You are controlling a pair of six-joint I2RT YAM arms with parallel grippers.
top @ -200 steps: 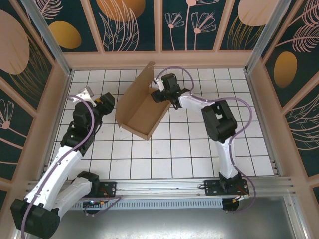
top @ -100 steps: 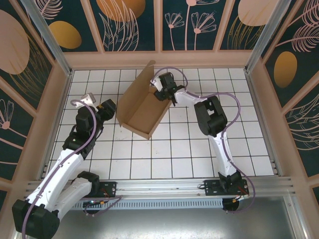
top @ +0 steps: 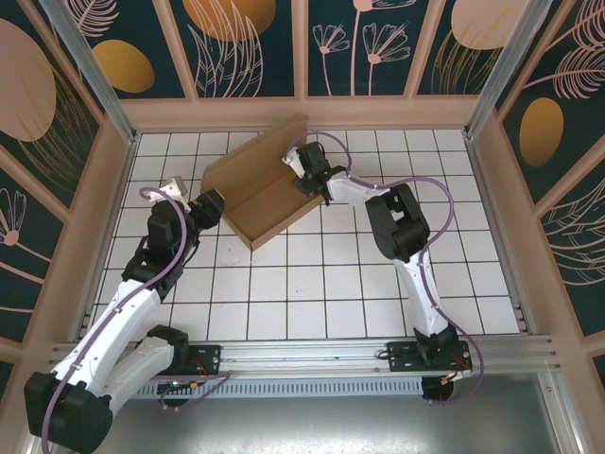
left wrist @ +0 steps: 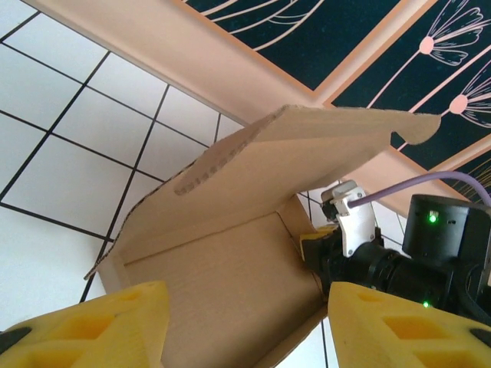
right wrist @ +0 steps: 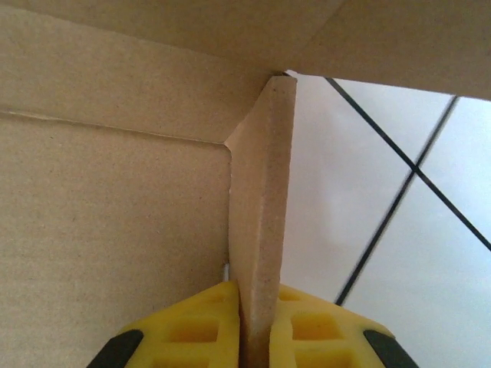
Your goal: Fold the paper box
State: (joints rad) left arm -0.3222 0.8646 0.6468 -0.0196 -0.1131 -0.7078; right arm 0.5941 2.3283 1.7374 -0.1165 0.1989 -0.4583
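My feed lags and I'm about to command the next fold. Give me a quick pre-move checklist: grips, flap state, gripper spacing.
1. Right gripper shut on the paper box, pinching its side flap: ok.
2. Left gripper open, facing the box's near edge: ok.
3. Left fingers touching cardboard: cannot tell.
4. Top flap folded down: not ok, it stands raised and tilted away from the base.
5. Grippers on opposite sides of the box, apart: ok.

Bright, even overhead light, soft shadows.
Right wrist view: white surface (right wrist: 360, 230) washed out, yellow fingers (right wrist: 184, 326) and paper box (right wrist: 261, 199) edge slightly blurred.
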